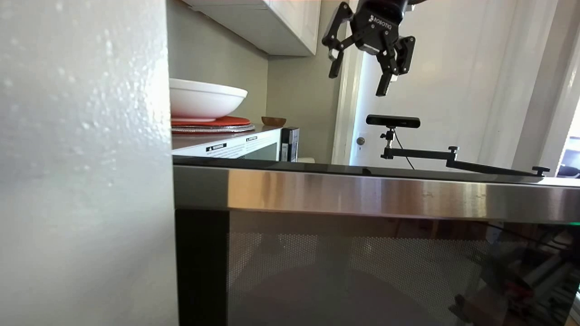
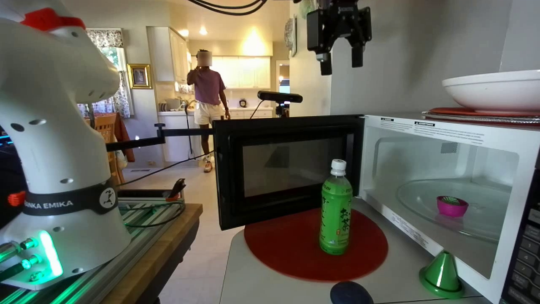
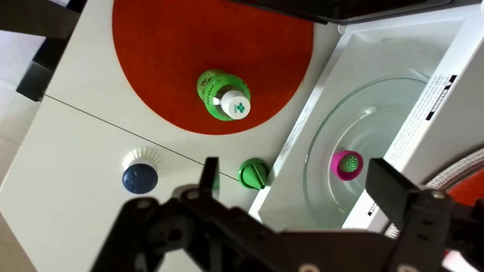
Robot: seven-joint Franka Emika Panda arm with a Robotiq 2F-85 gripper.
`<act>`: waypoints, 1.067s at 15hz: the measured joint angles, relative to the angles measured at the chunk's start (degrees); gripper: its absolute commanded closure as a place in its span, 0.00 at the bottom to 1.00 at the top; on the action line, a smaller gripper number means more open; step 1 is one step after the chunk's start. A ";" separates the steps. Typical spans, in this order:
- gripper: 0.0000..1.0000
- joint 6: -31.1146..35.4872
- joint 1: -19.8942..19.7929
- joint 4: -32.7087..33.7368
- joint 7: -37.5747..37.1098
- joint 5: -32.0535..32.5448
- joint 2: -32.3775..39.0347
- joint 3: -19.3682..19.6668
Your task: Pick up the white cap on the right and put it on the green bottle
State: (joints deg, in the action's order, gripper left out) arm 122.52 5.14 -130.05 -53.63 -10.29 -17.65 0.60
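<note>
Gripper (image 2: 341,69), black metal, is standing spread and empty; at its eleven o'clock in the wrist view, the round white plastic cap (image 3: 237,106) is sitting on the cylindrical green plastic bottle (image 2: 336,215). Judging placement likely complete, I am planning contact-free upward retreat.

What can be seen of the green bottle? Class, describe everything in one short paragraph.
The green bottle looks like plastic, with tapering shoulders, a green label bearing dark characters, and a white cap on top, marked with a green emblem. It stands upright on the round red mat, in front of the open microwave door in an exterior view. Only the mat is seen touching it. How full it is cannot be told.
</note>
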 measured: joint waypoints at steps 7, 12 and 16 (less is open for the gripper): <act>0.00 -9.40 -0.06 1.60 19.14 -7.68 -3.42 -0.63; 0.00 -10.01 -0.07 1.67 20.78 -7.83 -3.42 -0.71; 0.00 -10.02 -0.07 1.67 20.94 -7.83 -3.42 -0.71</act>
State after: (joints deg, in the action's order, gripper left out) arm 112.50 5.07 -128.37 -32.69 -18.12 -21.08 -0.11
